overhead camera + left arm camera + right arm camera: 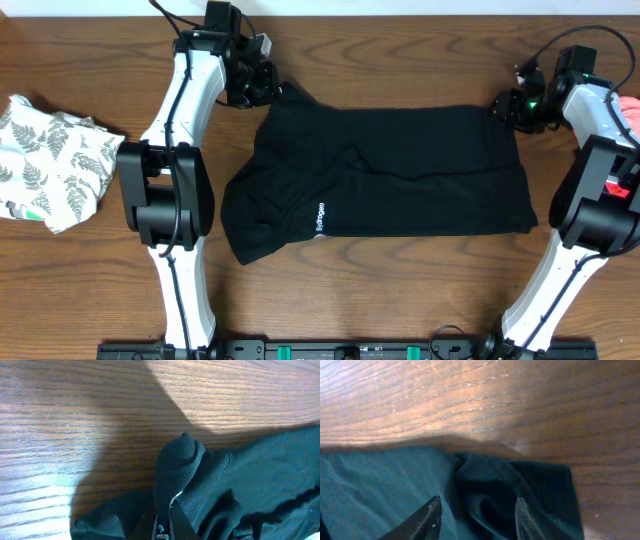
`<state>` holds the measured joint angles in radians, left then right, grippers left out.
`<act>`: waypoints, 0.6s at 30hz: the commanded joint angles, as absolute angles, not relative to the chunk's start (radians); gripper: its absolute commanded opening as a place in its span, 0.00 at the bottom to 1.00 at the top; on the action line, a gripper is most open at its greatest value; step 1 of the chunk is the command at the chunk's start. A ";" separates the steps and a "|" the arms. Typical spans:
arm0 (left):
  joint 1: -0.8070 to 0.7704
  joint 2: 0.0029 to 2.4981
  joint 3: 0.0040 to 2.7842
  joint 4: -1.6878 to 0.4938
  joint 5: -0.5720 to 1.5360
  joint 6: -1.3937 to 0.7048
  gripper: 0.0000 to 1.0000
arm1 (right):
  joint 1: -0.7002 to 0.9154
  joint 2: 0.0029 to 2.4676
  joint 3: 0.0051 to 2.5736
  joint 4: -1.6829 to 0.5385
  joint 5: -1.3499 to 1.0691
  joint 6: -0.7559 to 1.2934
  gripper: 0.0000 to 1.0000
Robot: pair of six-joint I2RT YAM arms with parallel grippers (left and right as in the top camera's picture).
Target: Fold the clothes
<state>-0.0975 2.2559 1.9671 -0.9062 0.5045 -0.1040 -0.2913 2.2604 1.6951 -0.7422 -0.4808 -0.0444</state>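
Bunched fabric of the black garment (185,470) was seen clamped between the closed fingers of the left gripper (162,530), with a fold standing up just ahead of it over the tabletop (100,405). At the right gripper (477,522) the fingers were set apart, straddling a rumpled corner of the same garment, and no clamp on it could be made out. Only in the overhead view was the garment shown spread flat between both grippers, with a fern-print cloth (55,160) well outward of the left gripper.
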 commanded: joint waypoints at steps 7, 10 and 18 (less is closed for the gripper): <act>-0.098 2.248 1.980 -0.912 0.482 -0.097 0.06 | -0.289 2.278 1.706 -0.735 -0.467 -0.037 0.40; -0.098 2.248 1.980 -0.913 0.482 -0.097 0.06 | -0.289 2.278 1.706 -0.733 -0.447 -0.037 0.40; -0.098 2.248 1.980 -0.913 0.482 -0.098 0.06 | -0.289 2.278 1.706 -0.724 -0.415 0.030 0.40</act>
<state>-0.0975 2.2562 1.9671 -0.9092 0.4934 -0.1040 -0.2913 2.2658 1.6951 -0.7296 -0.4389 -0.0189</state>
